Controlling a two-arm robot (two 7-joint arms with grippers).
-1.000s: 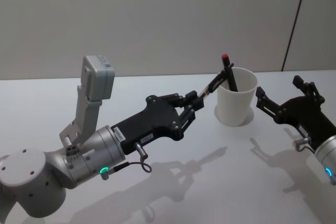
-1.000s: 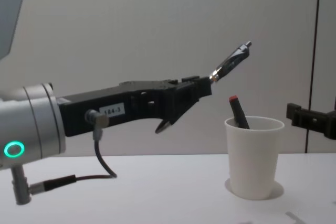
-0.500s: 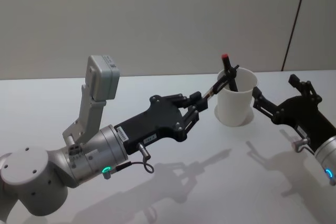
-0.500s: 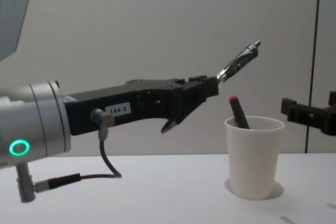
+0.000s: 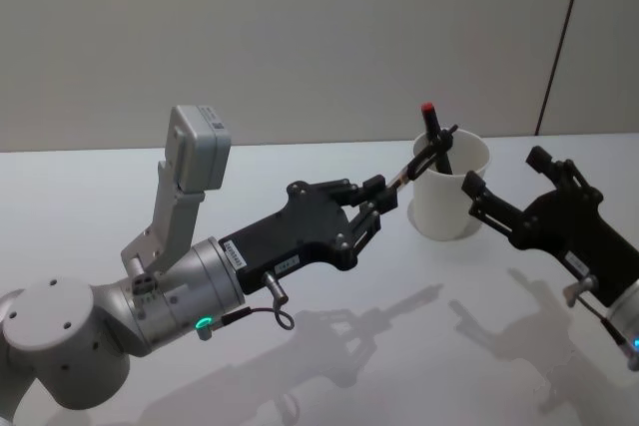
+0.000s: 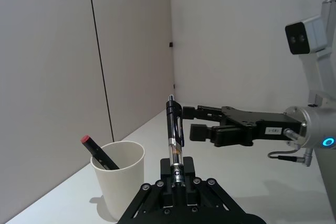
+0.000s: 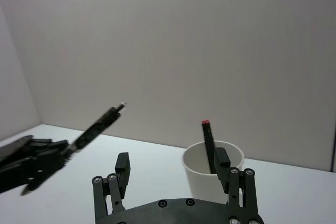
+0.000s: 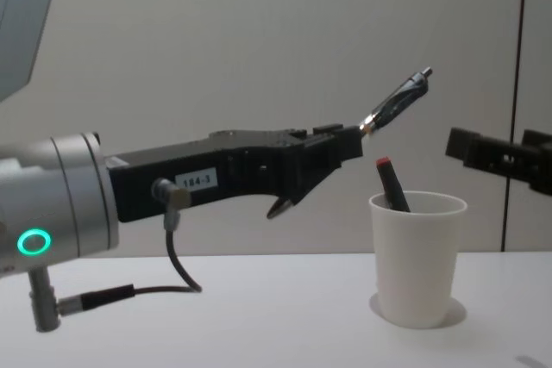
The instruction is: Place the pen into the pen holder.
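Observation:
A dark pen (image 5: 419,160) (image 8: 397,96) is clamped at its lower end in my left gripper (image 5: 379,192) (image 8: 349,140) (image 6: 177,174), slanting up with its tip over the near-left rim of the pen holder. The pen holder (image 5: 449,202) (image 8: 417,265) (image 6: 118,182) (image 7: 202,177) is a white paper cup standing on the table. A red-capped black marker (image 5: 431,122) (image 8: 390,180) leans inside it. My right gripper (image 5: 504,172) (image 7: 172,162) hovers open just right of the cup, above rim height, holding nothing.
The white table (image 5: 329,366) carries the cup and the arms' shadows. A plain wall (image 5: 300,37) with a dark vertical seam (image 5: 559,42) rises close behind the cup. The left wrist camera housing (image 5: 198,147) sticks up above the left arm.
My right gripper has moved left and upward, closer to the cup. The left gripper edged the pen slightly forward, its tip now over the rim.

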